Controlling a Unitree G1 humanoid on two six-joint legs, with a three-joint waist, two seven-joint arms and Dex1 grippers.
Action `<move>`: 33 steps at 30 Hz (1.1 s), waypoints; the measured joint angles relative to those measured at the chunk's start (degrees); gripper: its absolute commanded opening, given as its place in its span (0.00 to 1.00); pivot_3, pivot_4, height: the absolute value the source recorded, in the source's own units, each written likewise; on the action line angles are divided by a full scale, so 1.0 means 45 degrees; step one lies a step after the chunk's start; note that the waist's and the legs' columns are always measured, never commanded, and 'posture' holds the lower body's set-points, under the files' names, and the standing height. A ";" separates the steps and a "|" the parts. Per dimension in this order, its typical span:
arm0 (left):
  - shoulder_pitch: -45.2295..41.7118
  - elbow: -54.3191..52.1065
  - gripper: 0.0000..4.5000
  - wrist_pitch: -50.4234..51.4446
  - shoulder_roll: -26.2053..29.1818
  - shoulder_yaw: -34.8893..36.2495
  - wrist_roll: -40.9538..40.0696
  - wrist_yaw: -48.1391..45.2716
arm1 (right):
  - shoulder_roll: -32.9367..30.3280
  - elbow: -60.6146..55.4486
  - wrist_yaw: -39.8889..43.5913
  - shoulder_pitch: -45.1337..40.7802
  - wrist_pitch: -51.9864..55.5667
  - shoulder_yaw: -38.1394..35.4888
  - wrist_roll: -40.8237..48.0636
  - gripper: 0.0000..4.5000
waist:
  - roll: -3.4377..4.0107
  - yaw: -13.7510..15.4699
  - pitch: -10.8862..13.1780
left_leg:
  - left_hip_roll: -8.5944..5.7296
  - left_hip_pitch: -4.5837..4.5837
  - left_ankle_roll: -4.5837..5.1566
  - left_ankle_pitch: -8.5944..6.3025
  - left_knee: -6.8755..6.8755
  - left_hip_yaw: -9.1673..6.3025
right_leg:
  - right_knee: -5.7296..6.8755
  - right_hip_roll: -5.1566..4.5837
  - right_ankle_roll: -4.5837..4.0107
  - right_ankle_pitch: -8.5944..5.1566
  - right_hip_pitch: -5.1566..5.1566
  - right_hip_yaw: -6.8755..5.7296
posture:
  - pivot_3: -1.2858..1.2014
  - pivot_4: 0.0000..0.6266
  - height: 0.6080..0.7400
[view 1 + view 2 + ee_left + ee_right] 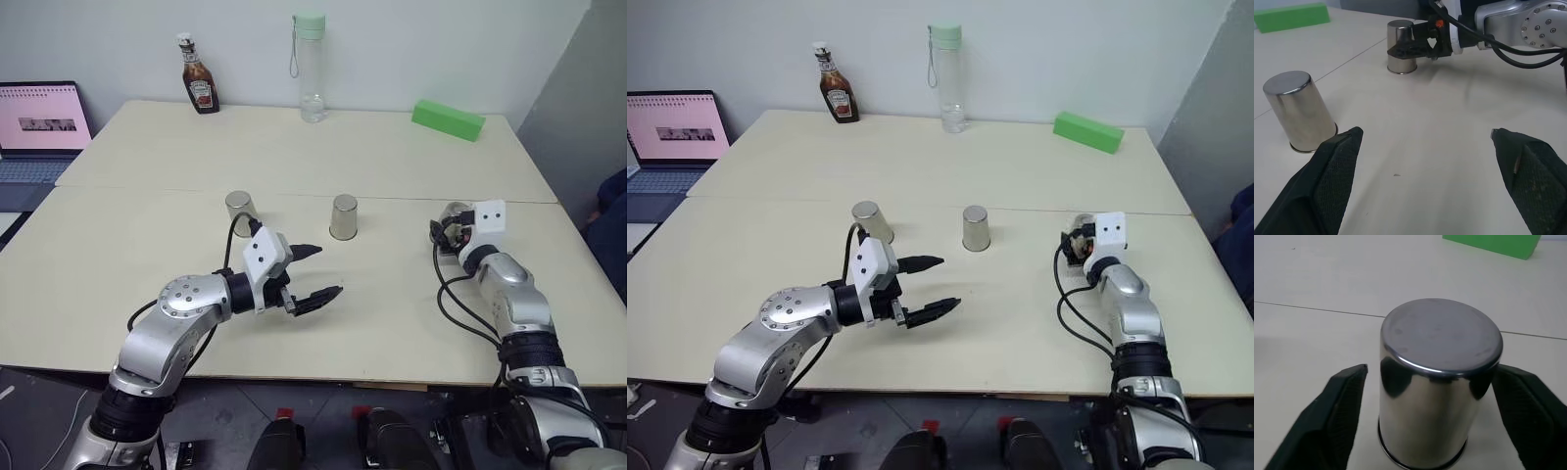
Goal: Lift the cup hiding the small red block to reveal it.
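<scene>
In the head views, the left gripper [318,272] is nearest, in the lower centre of the frame. Its arm bends at the elbow and the wrist points almost level toward the right of the frame. The two black fingers stand wide apart and hold nothing; they hang over the bare table [127,294].

A little farther, at the right of the frame, the right arm stretches straight forward and nearly level. The right gripper [1431,418] is around the cup [1440,382], which stands upside down on the table. In the right wrist view one finger [1327,426] is on each side of the cup, close to its wall, but I cannot tell if they already touch it.

Behind the left gripper, in the middle of the frame, stand two more cups: the centre cup [344,216] and the left cup [240,207], both upside down and well apart.

At the far edge are a ketchup bottle [200,74], a clear water bottle [311,67] and a long green block [448,119].
</scene>
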 measured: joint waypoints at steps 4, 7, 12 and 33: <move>-0.0004 0.0137 1.00 -0.0038 -0.0127 0.0000 0.0095 0.0016 | -0.0053 0.0020 -0.0019 0.0000 -0.0079 -0.0069 0.0006 0.58 | 0.0000 0.0000 0.0000 | 0.0002 0.0000 0.0000 0.0000 0.0000 -0.0003 | 0.0002 0.0000 0.0002 -0.0001 -0.0001 -0.0003 | 0.52 0.24 1.00; -0.0044 0.0232 1.00 -0.0065 -0.0198 0.0000 0.0139 0.0016 | -0.0107 -0.0005 -0.0032 0.0001 -0.0113 -0.0139 0.0008 0.58 | 0.0000 0.0001 0.0000 | 0.0003 0.0001 0.0000 0.0000 0.0000 -0.0002 | 0.0002 0.0000 0.0002 -0.0001 -0.0001 -0.0002 | 0.52 0.24 1.00; -0.0132 0.0375 1.00 -0.0111 -0.0221 -0.0006 0.0240 0.0020 | -0.0237 -0.1817 -0.0586 0.0432 -0.0007 -0.0332 -0.0278 0.58 | 0.0008 0.0006 0.0004 | 0.0003 -0.0015 0.0000 0.0000 -0.0001 -0.0006 | 0.0002 -0.0002 0.0003 -0.0002 -0.0012 -0.0003 | 0.52 0.24 1.00; -0.0023 0.0397 1.00 0.0005 -0.0314 -0.0326 0.0313 -0.0016 | 0.0751 -0.5365 -0.2191 0.2921 0.3477 -0.1968 0.0206 0.94 | 0.0014 0.0000 0.0007 | 0.0002 -0.0007 0.0000 0.0000 0.0006 -0.0005 | 0.0008 -0.0029 0.0045 -0.0026 -0.0007 -0.0006 | 0.52 0.24 1.00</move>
